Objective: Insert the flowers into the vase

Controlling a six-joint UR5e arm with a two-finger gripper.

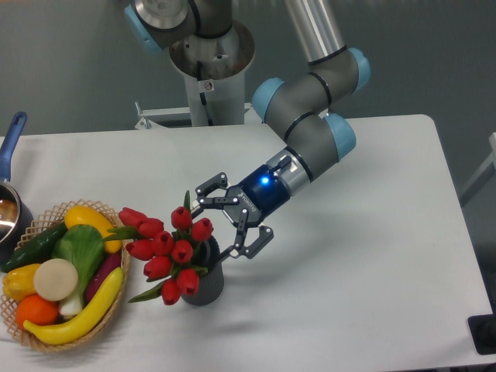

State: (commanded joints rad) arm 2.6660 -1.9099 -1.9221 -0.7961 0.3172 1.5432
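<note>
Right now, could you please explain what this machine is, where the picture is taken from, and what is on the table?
This is a single robot arm with a two-fingered gripper at its end, seen by one fixed camera looking down from the front of a white table. The red flowers stand in a small dark vase, leaning left towards a wicker basket of toy fruit and vegetables. At the far left edge is a pot with a blue handle. The gripper is open beside the flowers and holds nothing.
</note>
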